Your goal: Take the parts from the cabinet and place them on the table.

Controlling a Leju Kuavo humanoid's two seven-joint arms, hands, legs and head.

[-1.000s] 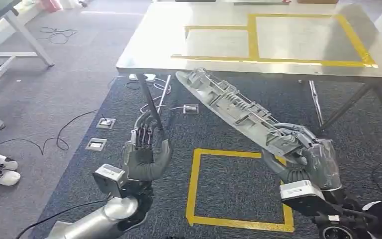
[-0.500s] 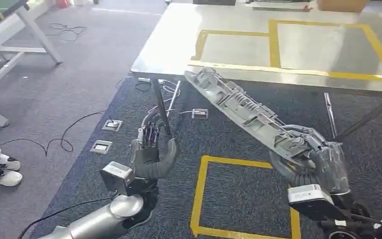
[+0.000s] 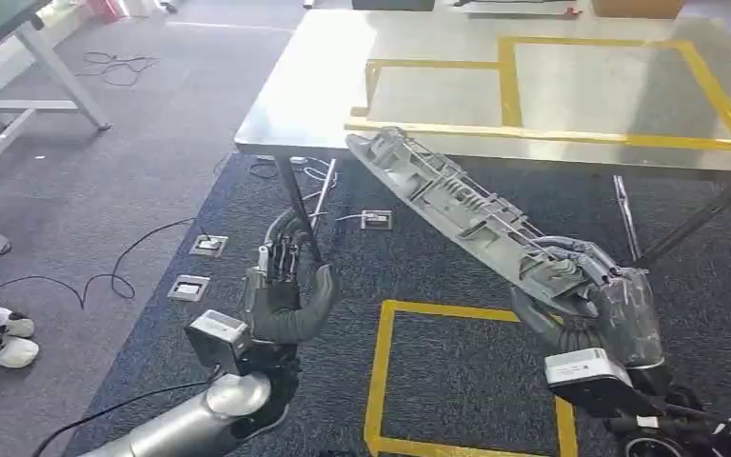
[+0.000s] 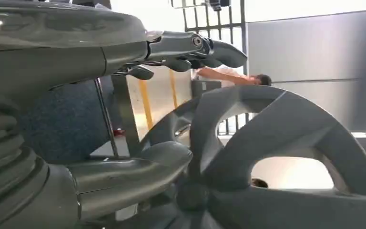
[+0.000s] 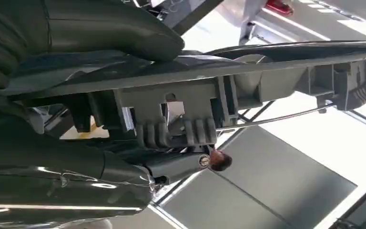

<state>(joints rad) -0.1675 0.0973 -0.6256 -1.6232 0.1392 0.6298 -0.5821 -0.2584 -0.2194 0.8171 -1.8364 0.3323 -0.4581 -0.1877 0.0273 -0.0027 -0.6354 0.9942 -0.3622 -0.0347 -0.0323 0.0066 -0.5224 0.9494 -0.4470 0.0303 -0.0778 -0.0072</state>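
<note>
Right hand [image 3: 585, 300], at about 4 o'clock in my head view, is wrapped around the near end of a long grey plastic part [image 3: 457, 205]. From that grip the part slants up and away toward 11 o'clock, and its far tip hangs at the near edge of the steel table [image 3: 343, 86]; whether it touches the edge I cannot tell. In the right wrist view the thumb [image 5: 100, 28] lies along one side of the part [image 5: 248, 76] and the darker fingers [image 5: 171, 164] press the ribbed side, so the part is clamped between them.

Left hand [image 3: 281, 290], at about 7 o'clock, is raised with its fingers upright and slightly apart and nothing in it as far as I can see from above. In the left wrist view its thumb [image 4: 128, 174] and fingers [image 4: 190, 47] are spread, and a dark spoked shape looms close to the camera; I can't tell what that shape is.

On the blue-grey carpet between the hands I see a yellow tape square [image 3: 381, 381]. Farther out at 9 o'clock, small floor sockets [image 3: 188, 286] and black cables [image 3: 105, 276] lie on the floor, with a pair of white shoes [image 3: 0, 343] at the left edge.

Farthest, at 12 o'clock, the table top carries yellow tape rectangles [image 3: 509, 86]. I can read no brand, label or writing on anything.
</note>
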